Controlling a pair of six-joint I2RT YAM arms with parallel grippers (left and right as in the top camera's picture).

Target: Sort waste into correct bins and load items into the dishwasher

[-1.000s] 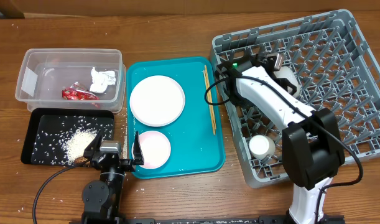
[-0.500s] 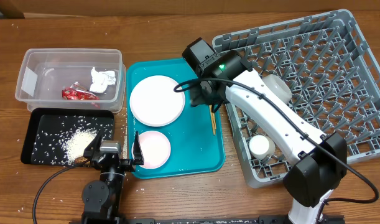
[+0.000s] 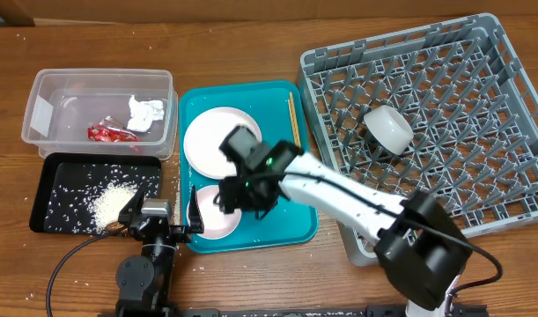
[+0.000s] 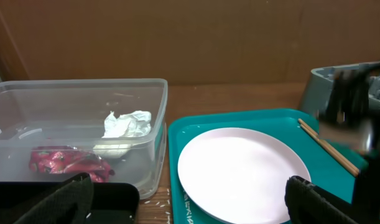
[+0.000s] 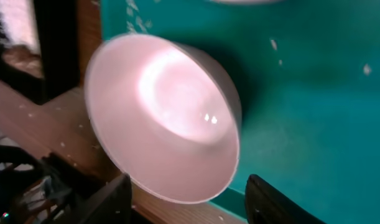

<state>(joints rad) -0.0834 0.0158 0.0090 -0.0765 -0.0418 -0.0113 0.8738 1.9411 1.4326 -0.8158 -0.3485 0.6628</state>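
My right gripper (image 3: 236, 199) is open over the teal tray, just above a small white bowl-like dish (image 3: 211, 214) at the tray's front left. In the right wrist view the fingers (image 5: 190, 202) straddle the near rim of that dish (image 5: 171, 118) without closing on it. The large white plate (image 3: 209, 141) lies behind it, partly under my arm. Chopsticks (image 3: 294, 119) lie at the tray's right edge. A white bowl (image 3: 389, 126) sits upside down in the grey rack (image 3: 480, 167). My left gripper (image 3: 164, 220) is open and empty at the table's front; its wrist view shows its fingers (image 4: 193, 202) facing the plate (image 4: 242, 171).
The clear tub (image 3: 53, 92) holds the red wrapper (image 3: 110, 134) and the white tissue (image 3: 147, 112). The black tray (image 3: 62, 176) holds a heap of rice (image 3: 110, 202). The teal tray (image 3: 291, 220) lies between the tub and the rack. Loose grains dot the table.
My right arm swung from the rack leftwards across the teal tray, down to the small dish at its front left. The overturned bowl now shows uncovered in the rack.
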